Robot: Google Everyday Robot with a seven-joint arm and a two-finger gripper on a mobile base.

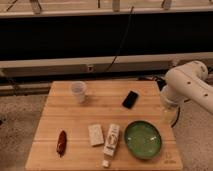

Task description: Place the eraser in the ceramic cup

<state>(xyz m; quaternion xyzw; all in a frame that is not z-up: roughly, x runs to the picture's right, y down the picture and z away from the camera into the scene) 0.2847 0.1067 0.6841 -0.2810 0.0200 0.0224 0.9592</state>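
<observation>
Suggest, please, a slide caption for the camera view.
Wooden table with the black eraser lying apart from the white ceramic cup; the arm stands at right, gripper open.

I see black eraser [130, 99] upper centre-right, white ceramic cup [78, 91] upper left, green bowl [143, 139] lower right, dark red item [61, 142] lower left, beige block [96, 134], pale wood table [100, 110], white arm [187, 85] right edge, gripper open.
</observation>
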